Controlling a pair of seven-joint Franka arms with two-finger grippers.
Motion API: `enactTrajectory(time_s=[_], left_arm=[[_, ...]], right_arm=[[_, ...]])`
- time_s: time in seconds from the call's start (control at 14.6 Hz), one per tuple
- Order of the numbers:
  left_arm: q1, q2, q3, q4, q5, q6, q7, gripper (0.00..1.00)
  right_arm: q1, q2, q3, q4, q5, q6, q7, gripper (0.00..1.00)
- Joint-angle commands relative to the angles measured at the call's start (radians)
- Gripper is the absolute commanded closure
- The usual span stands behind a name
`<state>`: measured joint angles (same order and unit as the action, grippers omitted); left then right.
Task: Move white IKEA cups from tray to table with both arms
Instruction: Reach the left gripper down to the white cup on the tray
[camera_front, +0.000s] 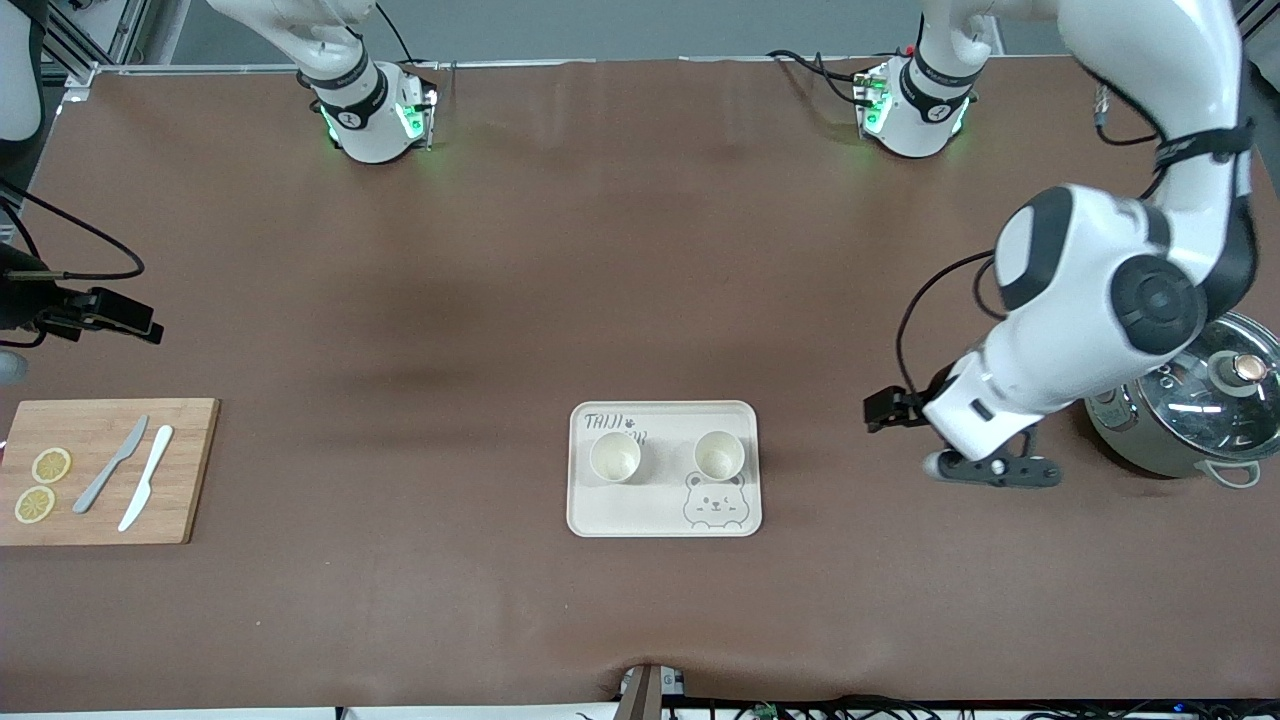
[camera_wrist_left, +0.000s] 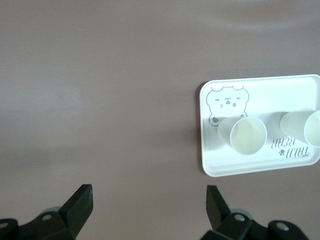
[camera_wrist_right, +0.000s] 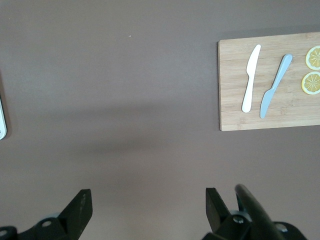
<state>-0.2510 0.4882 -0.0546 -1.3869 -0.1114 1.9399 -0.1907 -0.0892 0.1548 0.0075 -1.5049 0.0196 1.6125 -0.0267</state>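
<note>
Brown surface (camera_front: 600, 250) with a cream bear-printed tray (camera_front: 664, 515) near mid-width, toward the front camera. Two white IKEA cups on the tray, both upright with rims up: first cup (camera_front: 615, 457) toward the right arm's end of the tray, second cup (camera_front: 719, 455) toward the left arm's end, just above the printed bear face; cups apart from each other, side by side. In the left wrist view, same tray (camera_wrist_left: 210, 165) with both cups, (camera_wrist_left: 244, 135) and (camera_wrist_left: 306, 127), the second cut by the picture edge.

Left gripper (camera_front: 975, 468) raised over bare surface between the tray and a grey-green pot with glass lid (camera_front: 1195, 410), fingers (camera_wrist_left: 80, 205) spread wide apart, nothing between them. Pot at the left arm's end of the surface, partly hidden by the left arm.

Right gripper (camera_wrist_right: 145, 212) at the right arm's end, over bare surface, fingers (camera_wrist_right: 79, 210) likewise spread wide, holding nothing; in the front view only a black part at the picture edge. Left arm moving, right arm still, both clear of the tray.

Wooden cutting board (camera_front: 105, 520) at the right arm's end, carrying a grey knife (camera_front: 110, 465), a white knife (camera_front: 146, 478) beside it, and two lemon slices (camera_front: 51, 465), (camera_front: 34, 504) at the board's outer end. Same board (camera_wrist_right: 270, 112) in the right wrist view.
</note>
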Motion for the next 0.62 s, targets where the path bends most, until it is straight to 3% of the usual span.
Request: enactTrajectory(time_s=[0.0,0.55], left_arm=[[-0.031,0.050,-0.001,0.025,0.019,0.062,-0.065,0.00],[-0.140,0.110,-0.001,-0.083,0.022,0.290,-0.229,0.00]], right_arm=[[-0.007,0.003,0.012,0.006,-0.013,0.003,-0.004,0.00],[-0.012,0.006,0.014,0.012,-0.013,0.001,-0.002,0.00]])
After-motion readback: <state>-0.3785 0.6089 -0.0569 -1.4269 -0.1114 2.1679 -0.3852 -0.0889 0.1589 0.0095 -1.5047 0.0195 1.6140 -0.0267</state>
